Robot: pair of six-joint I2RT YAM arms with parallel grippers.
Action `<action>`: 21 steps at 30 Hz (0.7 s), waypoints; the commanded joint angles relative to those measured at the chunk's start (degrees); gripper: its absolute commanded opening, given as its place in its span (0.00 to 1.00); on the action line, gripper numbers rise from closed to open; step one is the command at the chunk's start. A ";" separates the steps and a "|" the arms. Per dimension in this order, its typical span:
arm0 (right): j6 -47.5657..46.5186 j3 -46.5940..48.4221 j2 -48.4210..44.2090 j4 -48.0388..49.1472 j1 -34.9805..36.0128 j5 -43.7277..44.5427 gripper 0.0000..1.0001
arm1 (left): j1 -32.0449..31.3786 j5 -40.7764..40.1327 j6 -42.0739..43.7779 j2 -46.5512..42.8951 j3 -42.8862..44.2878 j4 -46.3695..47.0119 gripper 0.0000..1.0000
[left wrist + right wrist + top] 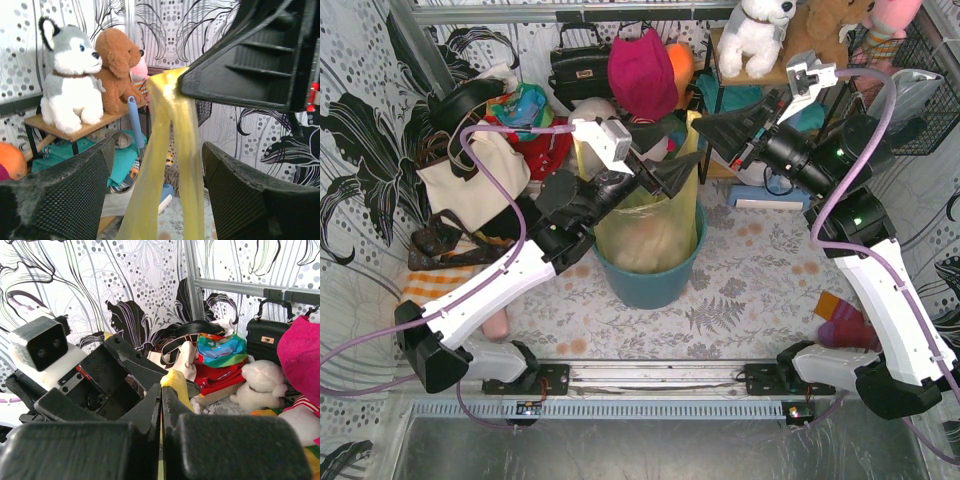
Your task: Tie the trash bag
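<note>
right end effector [161,388] pinches the trash bag handle [186,150] taut; left end effector [157,150], wide around it, should clamp low.

The trash bag [655,235] is thin, translucent yellow plastic with a faint sheen, the bin [650,285] smooth teal plastic, the left gripper [159,147] matt black plastic with rough, grid-textured inner faces, and the husky toy [70,85] soft, fuzzy plush.

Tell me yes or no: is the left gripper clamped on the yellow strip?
No; the left gripper is open, fingers apart either side of the trash bag strip.
</note>
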 commanded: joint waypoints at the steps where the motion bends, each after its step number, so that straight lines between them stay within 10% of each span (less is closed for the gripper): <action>1: 1.02 -1.24 -1.36 1.56 -0.04 -2.21 0.00 | -0.13 5.76 6.38 0.06 -0.86 7.17 0.80; 21: 1.49 -2.85 -2.50 4.13 -0.03 -7.77 0.00 | 10.61 31.73 -11.06 9.07 4.58 21.05 0.68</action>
